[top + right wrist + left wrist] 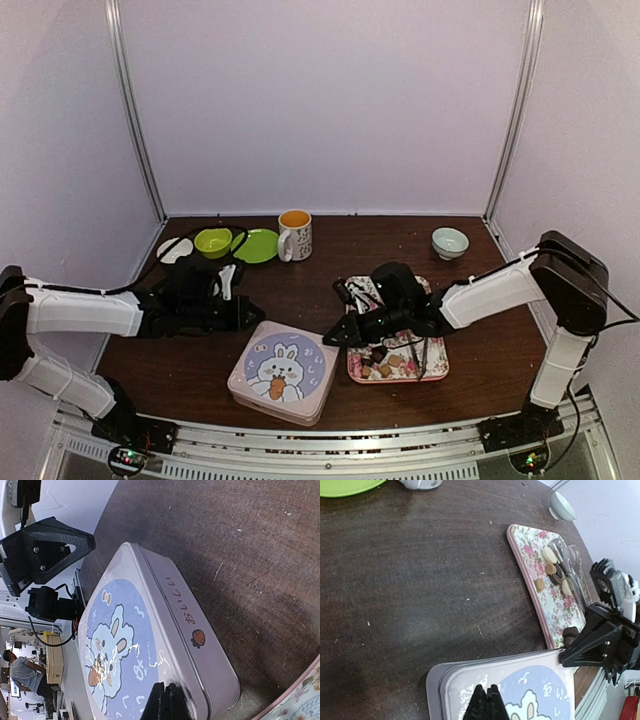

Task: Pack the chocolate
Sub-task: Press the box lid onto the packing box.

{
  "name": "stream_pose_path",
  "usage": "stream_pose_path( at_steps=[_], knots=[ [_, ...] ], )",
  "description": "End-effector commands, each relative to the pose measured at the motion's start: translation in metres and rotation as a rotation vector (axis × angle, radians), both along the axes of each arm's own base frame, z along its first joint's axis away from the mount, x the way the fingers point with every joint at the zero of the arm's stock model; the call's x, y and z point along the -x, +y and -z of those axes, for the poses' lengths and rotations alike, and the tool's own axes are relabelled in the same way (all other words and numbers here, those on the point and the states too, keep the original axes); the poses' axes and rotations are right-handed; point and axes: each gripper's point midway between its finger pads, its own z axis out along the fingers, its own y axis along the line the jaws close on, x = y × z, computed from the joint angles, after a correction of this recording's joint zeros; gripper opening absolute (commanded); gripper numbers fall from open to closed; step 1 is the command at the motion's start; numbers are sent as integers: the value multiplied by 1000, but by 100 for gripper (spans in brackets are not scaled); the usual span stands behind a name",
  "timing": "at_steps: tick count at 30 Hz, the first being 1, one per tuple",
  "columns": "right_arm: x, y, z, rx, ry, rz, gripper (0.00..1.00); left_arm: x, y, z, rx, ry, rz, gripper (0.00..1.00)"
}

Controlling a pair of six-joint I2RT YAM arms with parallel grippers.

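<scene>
Currently the chocolate [551,569] — small dark, tan and cream pieces — lies scattered on the pink floral tray [522,555], just right of the lidded rabbit tin [283,372]. The right gripper [330,340] hovers between tray and tin, jaws pressed together and holding nothing. The left gripper [259,318] hangs beside the tin's far left corner — likewise closed and empty.
</scene>
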Motion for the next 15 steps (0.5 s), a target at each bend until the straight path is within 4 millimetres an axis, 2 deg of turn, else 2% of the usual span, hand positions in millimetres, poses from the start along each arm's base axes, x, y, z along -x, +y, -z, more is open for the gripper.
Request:
stream_pose_path(
  at_steps=[1,4,6,9,12,15],
  knots=[
    [2,-13,21,89,21,28,0,10,4,-10,-20,18,34,0],
    [20,-7,-7,52,-40,-34,0,32,6,-29,-2,26,80,0],
    [37,-2,-26,27,-93,-94,0,49,12,-30,-9,63,112,0],
    [71,7,-42,-13,-122,-205,0,75,17,-27,25,125,159,0],
    [104,14,-43,-20,-135,-315,0,96,13,-31,105,147,205,0],
    [125,21,-32,4,-128,-381,0,113,13,-25,125,177,233,0]
  ],
)
